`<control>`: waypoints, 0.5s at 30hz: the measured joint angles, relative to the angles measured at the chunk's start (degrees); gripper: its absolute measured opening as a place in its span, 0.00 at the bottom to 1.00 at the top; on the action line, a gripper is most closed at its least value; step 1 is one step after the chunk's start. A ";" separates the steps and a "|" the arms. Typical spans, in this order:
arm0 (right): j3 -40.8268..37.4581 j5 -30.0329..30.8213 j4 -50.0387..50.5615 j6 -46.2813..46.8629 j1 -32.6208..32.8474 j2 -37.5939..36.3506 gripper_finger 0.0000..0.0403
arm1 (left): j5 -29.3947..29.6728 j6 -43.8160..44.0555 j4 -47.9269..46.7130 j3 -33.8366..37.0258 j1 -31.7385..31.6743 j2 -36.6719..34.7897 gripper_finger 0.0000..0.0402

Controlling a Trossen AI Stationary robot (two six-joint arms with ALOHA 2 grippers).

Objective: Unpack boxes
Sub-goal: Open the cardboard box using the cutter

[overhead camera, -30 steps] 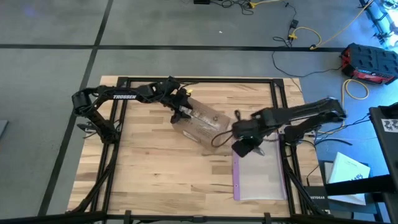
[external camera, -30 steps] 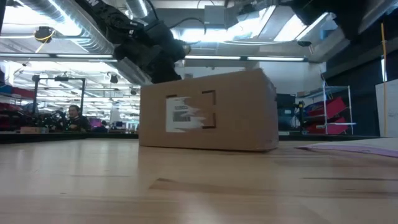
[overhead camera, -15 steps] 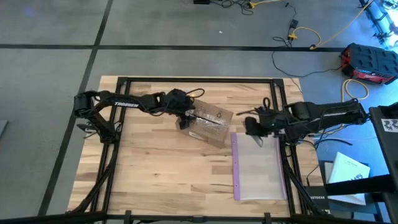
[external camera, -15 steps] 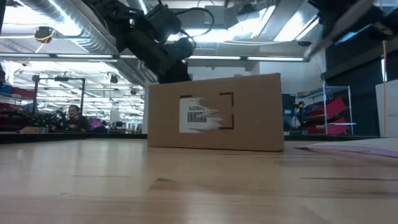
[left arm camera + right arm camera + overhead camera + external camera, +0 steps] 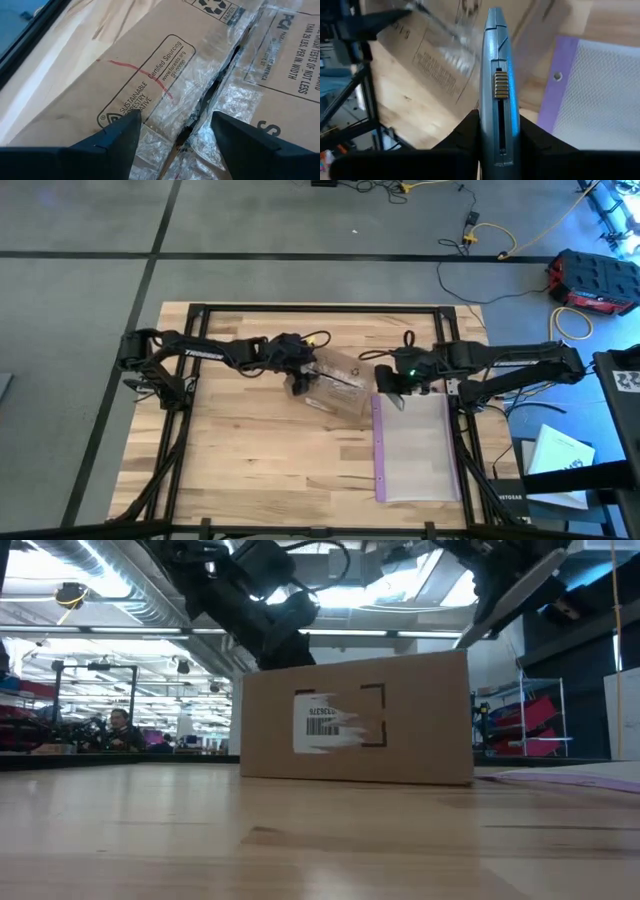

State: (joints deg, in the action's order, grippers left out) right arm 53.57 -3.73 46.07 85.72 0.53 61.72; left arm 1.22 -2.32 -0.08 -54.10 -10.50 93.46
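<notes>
Labelled box stands on the table.

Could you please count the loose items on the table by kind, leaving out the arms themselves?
Cardboard box: 1
Clear plastic bag with purple edge: 1
Grey knife-like tool, held in the right gripper: 1
Total: 3

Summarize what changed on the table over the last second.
The right gripper, shut on the grey box cutter, pulled back from beside the cardboard box toward the table's right edge, then came in again. The box turned and slid toward the bag. The left gripper, jaws apart, followed over the taped seam. The purple-edged plastic bag stayed put.
</notes>
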 joint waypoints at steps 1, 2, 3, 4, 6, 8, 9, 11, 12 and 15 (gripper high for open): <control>0.01 0.66 0.00 -0.09 0.22 0.06 0.15 | -0.23 -0.97 0.09 -0.26 0.03 -0.14 0.59; 0.01 1.49 0.01 -0.14 0.78 0.00 0.15 | -0.40 -1.56 -0.13 -0.64 0.04 -0.24 0.59; 0.00 2.58 0.10 -0.24 1.32 -0.28 0.15 | -0.53 -1.94 -0.29 -0.94 0.04 -0.42 0.59; -0.01 3.39 0.53 -0.26 1.85 -0.48 0.15 | -0.60 -2.32 -0.31 -1.25 0.04 -0.47 0.59; -0.01 4.38 1.02 -0.24 3.07 -1.27 0.15 | -0.57 -2.93 -0.33 -1.81 0.04 -0.47 0.59; 0.01 6.38 0.84 0.24 4.73 -2.11 0.15 | -0.53 -3.93 -0.20 -2.05 0.04 -0.47 0.59; 0.01 7.64 1.00 0.90 5.83 -2.50 0.15 | -0.51 -4.15 -0.18 -2.24 0.02 -0.47 0.59; 0.01 10.47 1.11 1.64 7.78 -3.02 0.15 | -0.40 -4.45 0.08 -2.38 0.02 -0.47 0.59; 0.01 11.48 1.32 1.70 8.57 -3.20 0.15 | -0.34 -4.55 0.15 -2.39 0.02 -0.47 0.59; 0.03 13.35 2.76 1.22 10.14 -3.64 0.15 | -0.31 -4.58 0.22 -2.42 0.02 -0.47 0.59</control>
State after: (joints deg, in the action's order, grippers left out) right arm 53.60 9.62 48.84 86.95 10.67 58.08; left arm 0.91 -6.90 0.14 -56.51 -10.48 92.99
